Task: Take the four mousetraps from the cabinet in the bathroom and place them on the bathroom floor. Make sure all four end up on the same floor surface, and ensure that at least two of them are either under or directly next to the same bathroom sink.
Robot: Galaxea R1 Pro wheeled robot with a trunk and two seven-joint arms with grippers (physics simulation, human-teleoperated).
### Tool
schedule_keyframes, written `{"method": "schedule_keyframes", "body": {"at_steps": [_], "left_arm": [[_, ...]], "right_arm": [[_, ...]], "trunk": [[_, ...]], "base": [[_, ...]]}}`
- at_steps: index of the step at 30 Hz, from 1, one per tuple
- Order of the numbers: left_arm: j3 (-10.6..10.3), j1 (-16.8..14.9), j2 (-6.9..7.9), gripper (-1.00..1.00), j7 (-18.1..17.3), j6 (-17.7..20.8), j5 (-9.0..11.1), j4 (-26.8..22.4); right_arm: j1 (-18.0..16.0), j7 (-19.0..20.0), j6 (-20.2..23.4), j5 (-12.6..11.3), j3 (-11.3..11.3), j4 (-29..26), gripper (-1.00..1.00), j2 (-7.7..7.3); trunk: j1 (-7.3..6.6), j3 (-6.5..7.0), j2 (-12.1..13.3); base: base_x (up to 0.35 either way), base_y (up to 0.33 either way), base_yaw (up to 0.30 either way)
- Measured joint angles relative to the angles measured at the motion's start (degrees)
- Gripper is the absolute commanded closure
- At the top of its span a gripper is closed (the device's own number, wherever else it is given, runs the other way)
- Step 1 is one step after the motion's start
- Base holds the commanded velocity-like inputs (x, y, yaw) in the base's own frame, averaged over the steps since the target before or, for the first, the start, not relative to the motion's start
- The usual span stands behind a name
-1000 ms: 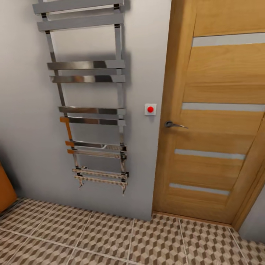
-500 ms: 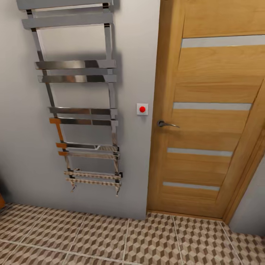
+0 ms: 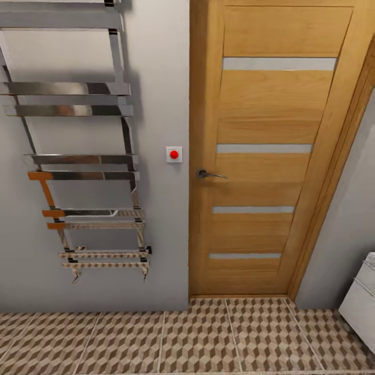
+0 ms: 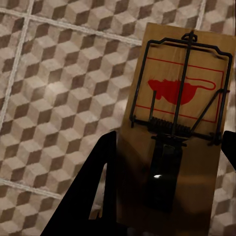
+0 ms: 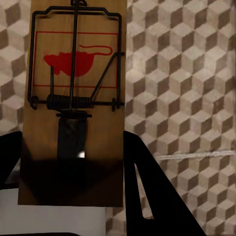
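A mousetrap [image 4: 174,132] is held between the dark fingers of the left gripper [image 4: 164,191], whose jaws are closed against the board's two long edges. It is a flat brown wooden board printed with a red mouse inside a red outline, overlaid by a dark wire frame, a coiled spring and a dark plate near the gripped end. Its long axis is aligned with the fingers, and the sprung end is carried outward, away from the wrist, above the bathroom floor [image 4: 54,98]. A second mousetrap [image 5: 73,98], of the same pattern, is clamped in the same manner by the right gripper [image 5: 71,182], again lengthwise along the fingers with its free end projecting over the cube-patterned tiles. Pale grout lines are seen crossing the tiles beneath both traps. In the head view, the tiled floor [image 3: 198,338] is bounded by a grey wall bearing a chrome towel rail [image 3: 78,156], a small white plate with a red button [image 3: 174,154] and a wooden door [image 3: 265,156] with a lever handle [image 3: 208,174]. A white unit [image 3: 362,302] is seen at the right edge, with open tile between it and the door.
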Motion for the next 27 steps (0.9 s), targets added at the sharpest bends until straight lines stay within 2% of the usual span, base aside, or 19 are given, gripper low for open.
{"method": "schedule_keyframes", "body": {"at_steps": [27], "left_arm": [[0.0, 0.0, 0.19, 1.0, 0.05, 0.09, 0.07, -0.16]], "right_arm": [[0.0, 0.0, 0.0, 0.0, 0.0, 0.0, 1.0, 0.0]], "trunk": [[0.0, 0.0, 0.0]], "base": [[0.0, 0.0, -0.298]]}}
